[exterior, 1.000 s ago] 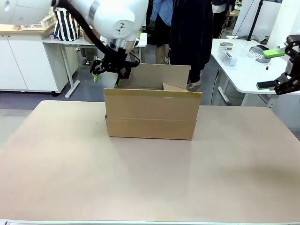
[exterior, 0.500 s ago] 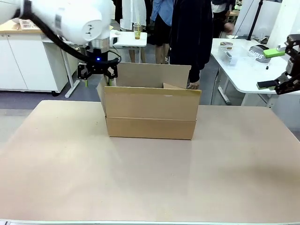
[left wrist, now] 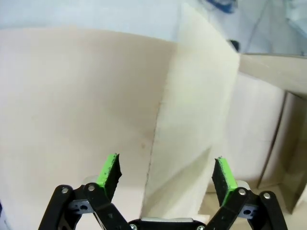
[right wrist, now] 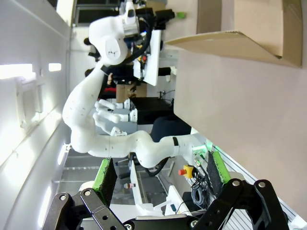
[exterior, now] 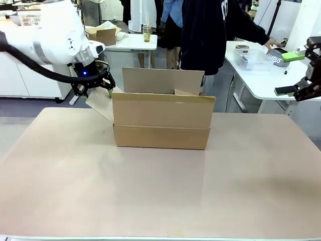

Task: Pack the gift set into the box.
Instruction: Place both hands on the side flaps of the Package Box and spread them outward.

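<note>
In the front view, you have the box standing on the middle of the desk with its top open. Its rear flap stands upright, and its left flap leans outward, away from the box. Your left gripper sits at the upper edge of that left flap, just beside the box's left corner. Your right gripper hangs well to the right of the box, above the desk's edge, with its green pads spread apart. A person in dark clothing stands behind the box.

In the left wrist view, your left gripper is spread wide. The pale left flap rises between the two pads without being pinched, and the box's inside shows to one side.

In the right wrist view, your right gripper is spread wide and holds nothing. The box lies well beyond it.
</note>
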